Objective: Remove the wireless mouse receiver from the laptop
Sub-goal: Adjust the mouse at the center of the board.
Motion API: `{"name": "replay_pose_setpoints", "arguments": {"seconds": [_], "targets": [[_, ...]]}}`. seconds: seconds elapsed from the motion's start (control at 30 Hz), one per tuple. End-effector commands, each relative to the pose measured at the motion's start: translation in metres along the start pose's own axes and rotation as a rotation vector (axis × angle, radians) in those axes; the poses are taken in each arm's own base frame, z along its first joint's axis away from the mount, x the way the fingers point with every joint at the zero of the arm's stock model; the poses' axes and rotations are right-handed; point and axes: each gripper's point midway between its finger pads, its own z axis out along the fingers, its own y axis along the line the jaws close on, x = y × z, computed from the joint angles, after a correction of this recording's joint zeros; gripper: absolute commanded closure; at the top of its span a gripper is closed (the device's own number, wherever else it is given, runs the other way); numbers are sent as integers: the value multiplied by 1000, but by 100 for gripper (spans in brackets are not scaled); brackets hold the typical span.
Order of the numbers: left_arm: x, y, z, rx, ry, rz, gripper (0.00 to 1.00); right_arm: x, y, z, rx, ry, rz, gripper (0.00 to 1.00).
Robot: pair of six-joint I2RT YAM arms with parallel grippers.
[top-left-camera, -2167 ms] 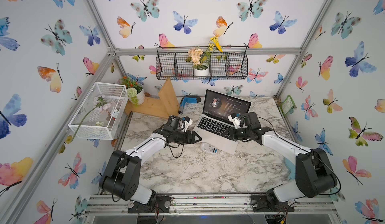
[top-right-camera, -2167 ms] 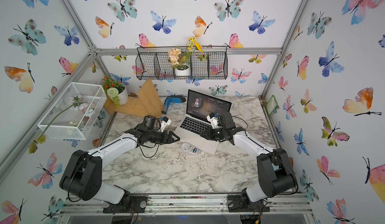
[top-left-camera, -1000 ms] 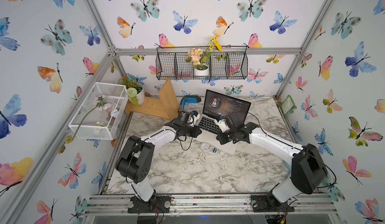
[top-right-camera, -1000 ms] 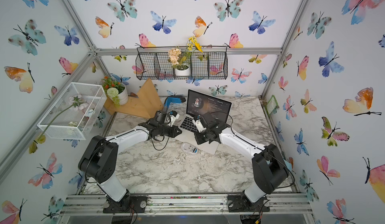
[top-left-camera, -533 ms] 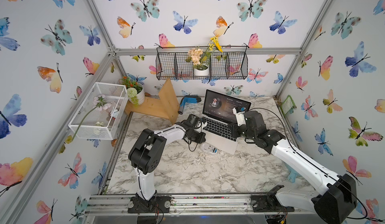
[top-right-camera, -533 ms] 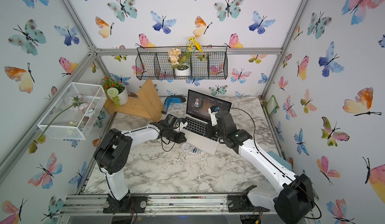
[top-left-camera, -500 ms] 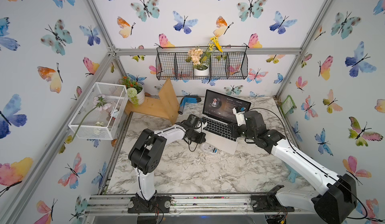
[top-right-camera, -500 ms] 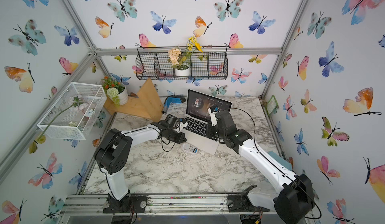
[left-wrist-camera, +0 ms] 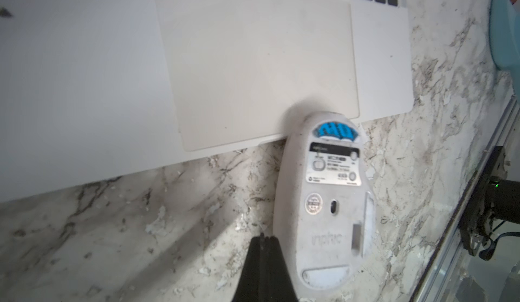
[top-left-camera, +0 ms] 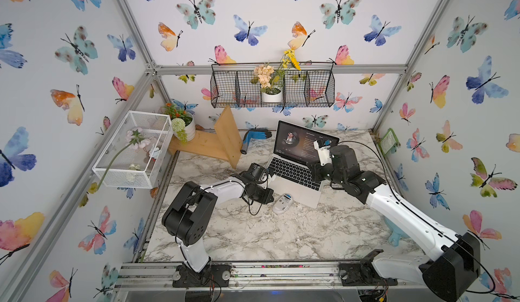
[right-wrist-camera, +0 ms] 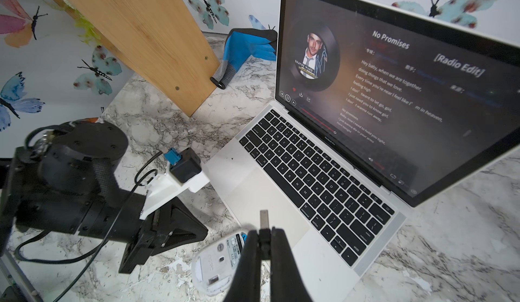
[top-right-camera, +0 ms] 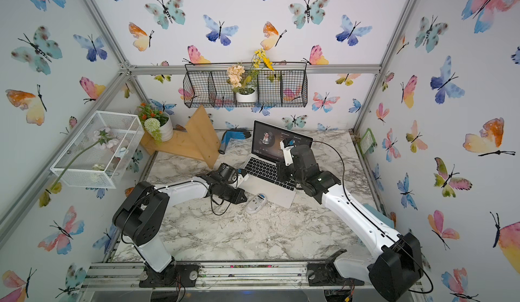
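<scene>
The silver laptop (right-wrist-camera: 253,185) stands open on the marble table, its dark screen lit; both top views show it (top-left-camera: 299,192) (top-right-camera: 271,192). The wireless mouse receiver (right-wrist-camera: 264,218), a small black stub with a bare silver plug, is clear of the laptop. My right gripper (right-wrist-camera: 264,234) is shut on it above the palm rest. My left gripper (left-wrist-camera: 264,238) is shut and empty, low over the table beside a white mouse (left-wrist-camera: 323,207) that lies belly up at the laptop's front edge. A top view shows the left gripper (top-left-camera: 268,197) left of that mouse (top-left-camera: 282,203).
A wooden shelf piece (top-left-camera: 225,143) and a blue glove (top-left-camera: 253,136) lie behind the laptop's left side. A white wire basket (top-left-camera: 132,148) hangs at the left wall and a black one (top-left-camera: 273,89) at the back. A teal object (top-left-camera: 395,234) sits at the table's right edge.
Over the last second my right gripper rose higher above the laptop. My left gripper came down at the laptop's front left corner. It is still moving.
</scene>
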Motion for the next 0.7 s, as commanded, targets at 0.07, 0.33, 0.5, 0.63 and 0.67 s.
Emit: {"name": "replay_pose_setpoints", "arguments": {"seconds": [0.07, 0.33, 0.5, 0.63, 0.67], "targets": [[-15, -34, -34, 79, -79, 16, 96, 15, -1, 14, -9, 55, 15, 98], [-7, -18, -20, 42, -54, -65, 98, 35, 0, 23, -37, 92, 59, 98], [6, -15, -8, 33, -1, -108, 100, 48, -4, 31, -15, 162, 52, 98], [23, -25, -1, 47, 23, -110, 100, 63, -8, 36, -9, 207, 60, 98], [27, -28, 0, 50, 27, -112, 100, 66, -9, 38, -5, 213, 62, 98]]}}
